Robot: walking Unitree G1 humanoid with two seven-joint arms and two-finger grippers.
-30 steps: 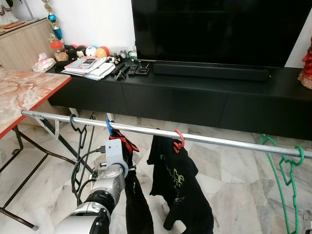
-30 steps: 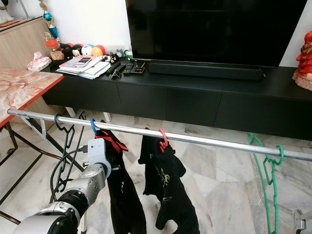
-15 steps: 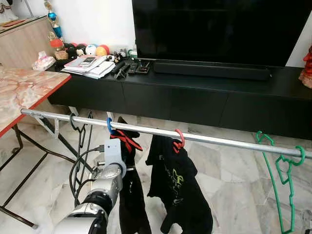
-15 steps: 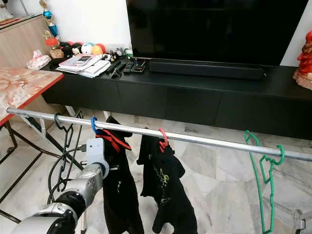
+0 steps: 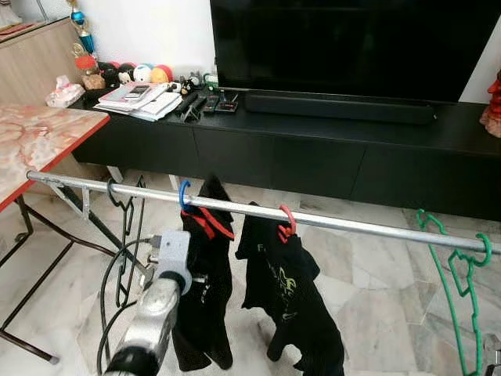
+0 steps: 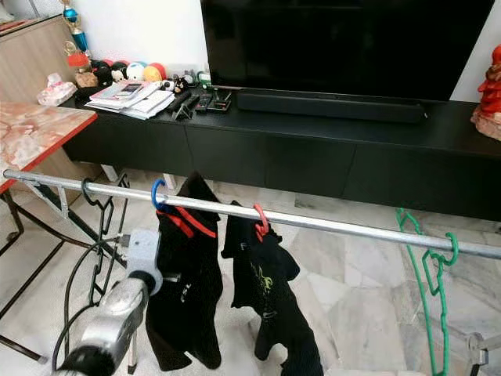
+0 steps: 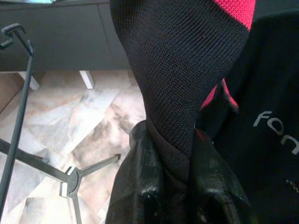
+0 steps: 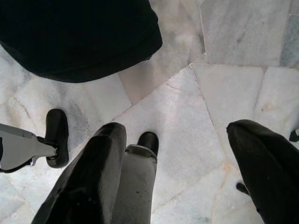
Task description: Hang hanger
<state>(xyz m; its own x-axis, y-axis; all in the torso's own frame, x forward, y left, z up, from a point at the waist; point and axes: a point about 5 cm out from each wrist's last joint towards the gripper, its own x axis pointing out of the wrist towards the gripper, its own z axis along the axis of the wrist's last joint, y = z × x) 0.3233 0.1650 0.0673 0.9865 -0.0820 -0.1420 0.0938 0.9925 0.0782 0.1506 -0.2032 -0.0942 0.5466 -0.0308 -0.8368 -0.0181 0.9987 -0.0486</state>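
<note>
1. Blue hanger (image 5: pixel 185 197) already hooked over rail (image 5: pixel 360 227), black-and-red garment (image 5: pixel 205 290) draped below.
2. Left gripper (image 7: pixel 180 184) clamped on garment's fabric; release and withdrawal remaining, by judgement.
3. Right gripper (image 8: pixel 182 177) spread wide, empty, above marble floor (image 8: pixel 233 42).

The long silver metal rail (image 5: pixel 344 225) looked smooth and shiny. A black knit cloth garment (image 7: pixel 187 70) with red trim was matt and finely ribbed. The green plastic hanger (image 5: pixel 458 282) was glossy, and the pale marble floor (image 8: pixel 233 84) looked polished.
</note>
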